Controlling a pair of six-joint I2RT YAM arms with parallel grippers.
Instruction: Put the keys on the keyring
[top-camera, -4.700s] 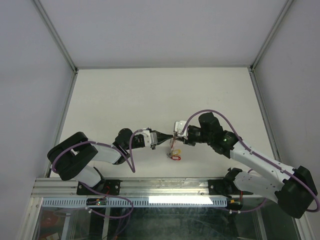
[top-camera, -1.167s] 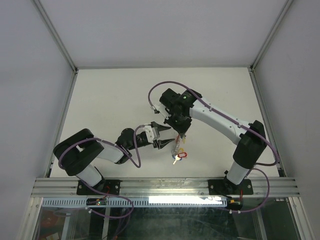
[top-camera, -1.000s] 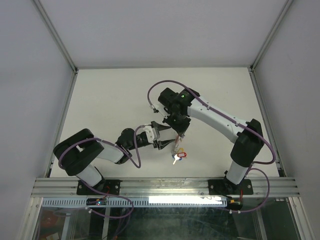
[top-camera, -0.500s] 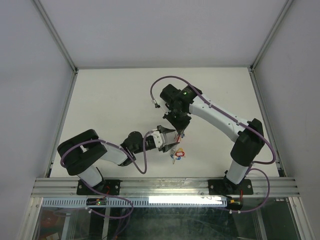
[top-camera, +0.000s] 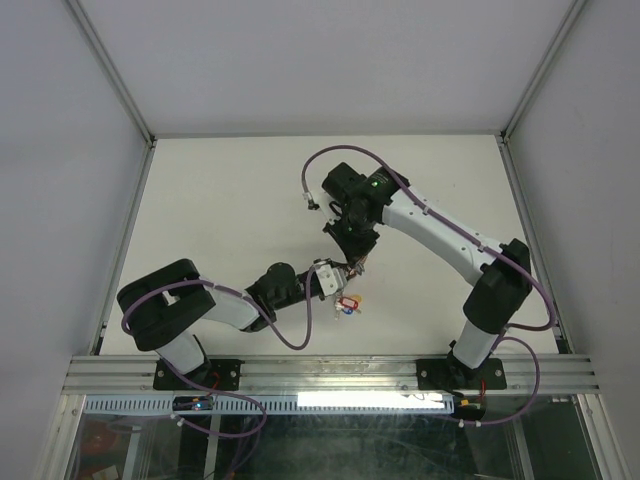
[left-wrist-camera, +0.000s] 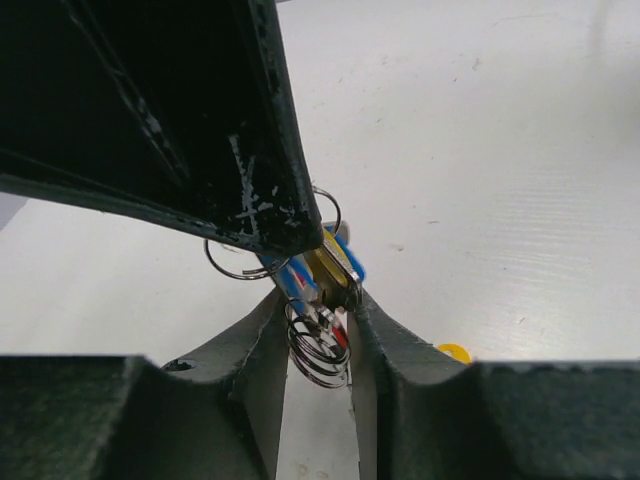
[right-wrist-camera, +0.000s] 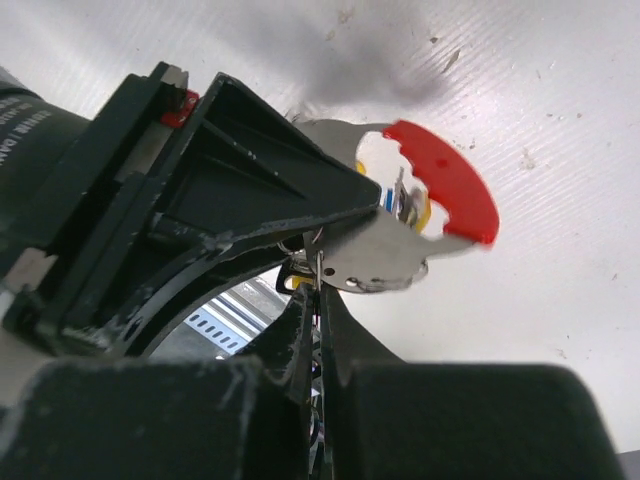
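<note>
Left wrist view: my left claw (left-wrist-camera: 320, 297) is narrowed around the keys (left-wrist-camera: 330, 277), with their wire rings (left-wrist-camera: 320, 355) sitting between its fingers and a blue tag (left-wrist-camera: 292, 282) right at the tips; I cannot tell whether it truly pinches. My right claw (right-wrist-camera: 318, 292) is pinched shut on the keyring (right-wrist-camera: 440, 190), whose red arc sits just beyond its tips. These bits look light, stiff and slippery. I judge the flat tag a safer hold than the rings.

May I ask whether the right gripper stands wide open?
No, its wrist view shows the right gripper shut tight just below the keyring.
</note>
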